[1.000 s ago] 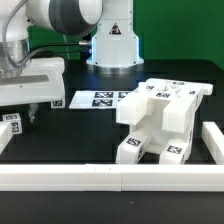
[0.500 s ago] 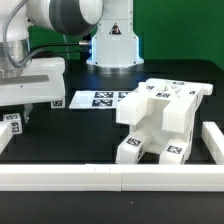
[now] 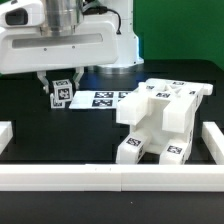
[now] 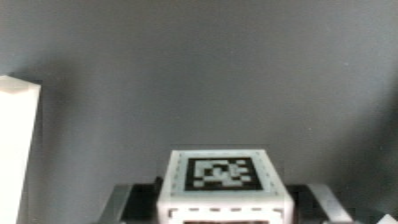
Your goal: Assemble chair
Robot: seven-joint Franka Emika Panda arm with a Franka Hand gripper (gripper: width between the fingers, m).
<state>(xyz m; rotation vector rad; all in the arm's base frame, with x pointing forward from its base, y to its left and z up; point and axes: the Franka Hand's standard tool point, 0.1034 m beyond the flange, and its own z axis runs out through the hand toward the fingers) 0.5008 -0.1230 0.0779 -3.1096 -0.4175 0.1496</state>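
One chair assembly point(image 3: 160, 118), two small tagged parts point(image 3: 62, 92), one marker board point(image 3: 100, 99).

Seen in the exterior view, with the surface point(image 3: 40, 140) read as a clock face and twelve at its far edge, the partly built chair point(image 3: 160, 118) stands at four o'clock. The marker board point(image 3: 100, 100) lies at the chair's ten o'clock. The hand point(image 3: 61, 96) hangs at ten o'clock by the board's nine o'clock end, with a loose chair part point(image 3: 62, 90) between its fingers. Rails lie along six o'clock point(image 3: 100, 178) and three o'clock point(image 3: 212, 142).
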